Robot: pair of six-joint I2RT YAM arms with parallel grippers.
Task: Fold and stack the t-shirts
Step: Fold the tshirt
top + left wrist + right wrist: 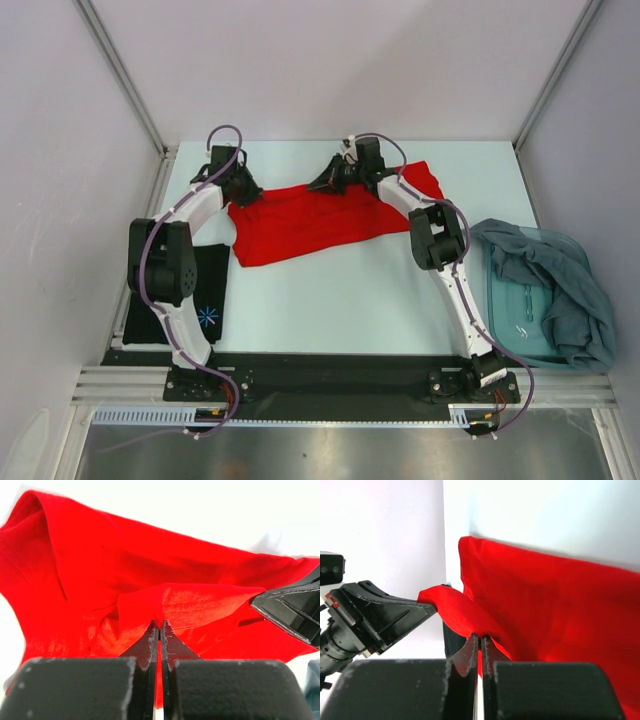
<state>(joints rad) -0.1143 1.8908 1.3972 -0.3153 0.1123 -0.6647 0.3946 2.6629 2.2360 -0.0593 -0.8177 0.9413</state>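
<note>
Left tool (160,625): pressed together, pinching a fold of the red shirt (310,225) between the tips; at the shirt's far left corner in the overhead view.
Right tool (480,637): also pressed together, pinching a raised fold of the same shirt on its far edge, near the middle.
Red shirt: spread across the far half of the bench (350,300), creased, bunched up at each pinch; right end showing past the right arm.
Tools to each other: near and facing, each visible in the other's wrist view, not touching.
Black shirt (205,290): folded flat at the left edge of the bench, partly hidden under the left arm, starburst print facing up at its near end.
Grey-teal shirt (560,285): crumpled in a heap, draped over a clear bluish tub (505,315) at the right edge of the bench, well apart from the red shirt.
</note>
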